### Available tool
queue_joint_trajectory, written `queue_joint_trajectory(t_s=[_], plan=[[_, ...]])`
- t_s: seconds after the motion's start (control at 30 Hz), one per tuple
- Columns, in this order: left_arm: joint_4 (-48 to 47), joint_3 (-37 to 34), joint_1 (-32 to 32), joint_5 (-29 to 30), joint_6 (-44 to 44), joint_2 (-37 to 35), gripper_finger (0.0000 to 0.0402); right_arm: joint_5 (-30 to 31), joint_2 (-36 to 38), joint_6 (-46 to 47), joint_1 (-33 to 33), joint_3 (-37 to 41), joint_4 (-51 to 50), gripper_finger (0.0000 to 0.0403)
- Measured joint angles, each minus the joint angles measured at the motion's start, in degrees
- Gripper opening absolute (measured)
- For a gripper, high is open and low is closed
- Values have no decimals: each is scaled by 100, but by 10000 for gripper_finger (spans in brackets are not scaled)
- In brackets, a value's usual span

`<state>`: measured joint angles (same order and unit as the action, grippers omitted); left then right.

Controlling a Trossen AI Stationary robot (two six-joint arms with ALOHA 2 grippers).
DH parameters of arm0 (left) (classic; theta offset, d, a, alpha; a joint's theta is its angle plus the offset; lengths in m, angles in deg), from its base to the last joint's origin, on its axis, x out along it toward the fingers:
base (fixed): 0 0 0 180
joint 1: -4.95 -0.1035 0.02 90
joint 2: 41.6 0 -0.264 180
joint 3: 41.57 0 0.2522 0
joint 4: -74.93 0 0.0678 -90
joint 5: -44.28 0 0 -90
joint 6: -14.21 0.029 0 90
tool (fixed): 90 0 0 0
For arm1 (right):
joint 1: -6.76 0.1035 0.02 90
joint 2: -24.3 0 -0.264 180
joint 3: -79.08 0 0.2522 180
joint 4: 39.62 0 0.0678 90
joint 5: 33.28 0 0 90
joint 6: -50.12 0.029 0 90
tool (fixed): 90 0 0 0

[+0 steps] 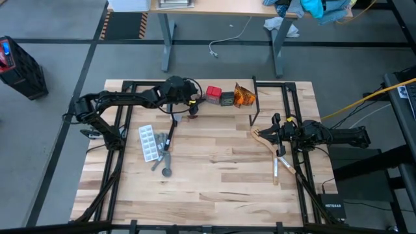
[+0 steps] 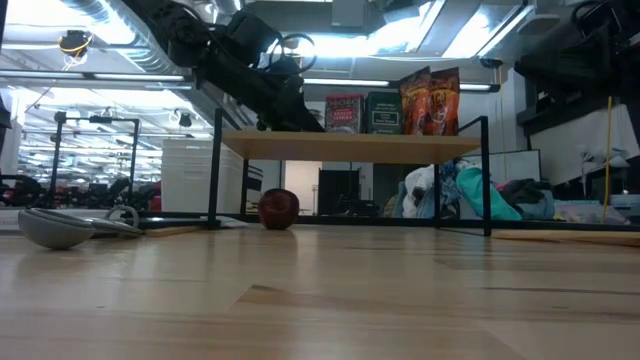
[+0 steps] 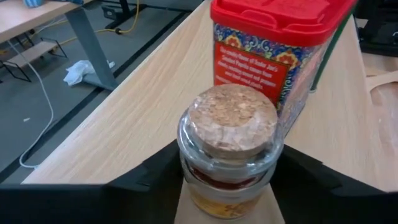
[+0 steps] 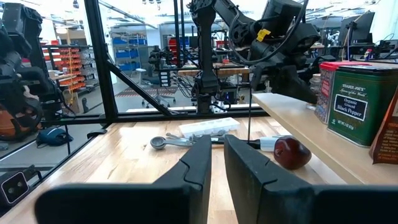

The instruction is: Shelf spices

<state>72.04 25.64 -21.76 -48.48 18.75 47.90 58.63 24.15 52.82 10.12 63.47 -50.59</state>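
On the shelf, a light-wood plank on black legs at the table's far edge, stand a red box, a dark grey box and orange packets. A small glass jar with a cork lid stands just left of the red box. My left gripper reaches onto the shelf from the left and is closing on this jar. In the low view the gripper hides it. My right gripper waits shut over the table's right side. My left gripper has the jar's glass body between its two fingers, below the cork lid. The fingers come from the table's left, slanting a little downward. The jar is upright, and its base seems to rest on the shelf plank.
A red round thing lies on the table under the shelf. A white blister tray, measuring spoons and a dark pen lie at the left. Pale wooden utensils with white labels on their handles lie near my right gripper.
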Motion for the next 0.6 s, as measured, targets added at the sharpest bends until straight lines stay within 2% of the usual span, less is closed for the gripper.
queue_joint_trajectory(t_s=[0.07, 0.37, 0.6], plan=[[2, 0, 42, 4, -4, -2, 180, 0, 0, 0, 0, 0, 0, 50], [-49, 0, 272, 410, 35, -19, 181, -1, -2, 2, 1, 0, -2, 50], [-557, -8, 476, 786, 11, -362, 182, -2, -2, 0, 2, 0, -4, 50]])
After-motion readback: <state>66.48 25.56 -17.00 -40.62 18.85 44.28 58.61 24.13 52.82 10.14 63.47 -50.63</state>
